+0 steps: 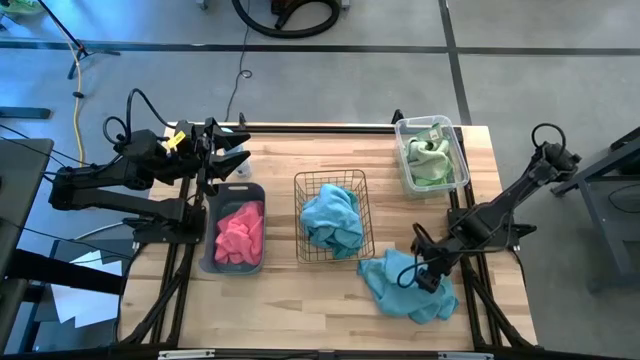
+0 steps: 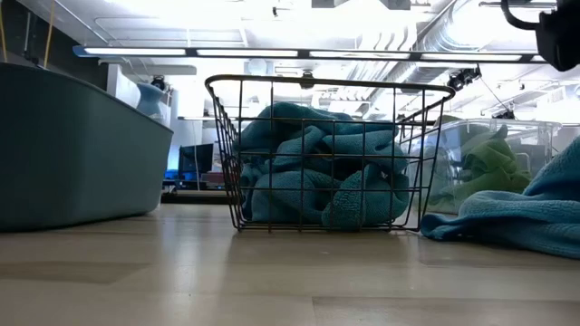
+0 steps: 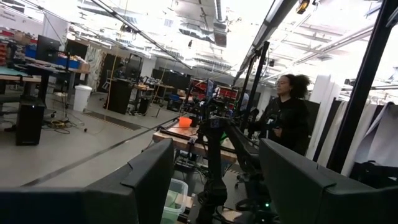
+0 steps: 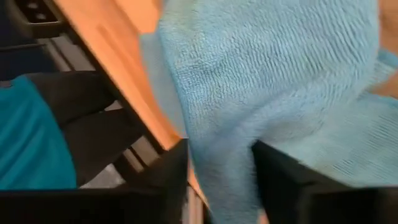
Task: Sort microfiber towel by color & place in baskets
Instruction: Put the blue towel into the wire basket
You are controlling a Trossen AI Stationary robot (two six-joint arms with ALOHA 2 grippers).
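Right claw pinching loose teal towel on bench beside wire basket, pickup step; next likely lift and carry into that teal-filled basket; left claw spread, idle above grey tub.

- Desk: pale wood planks, black frame.
- Floor: grey, yellow cable lying left.
- Person in dark top standing beyond.
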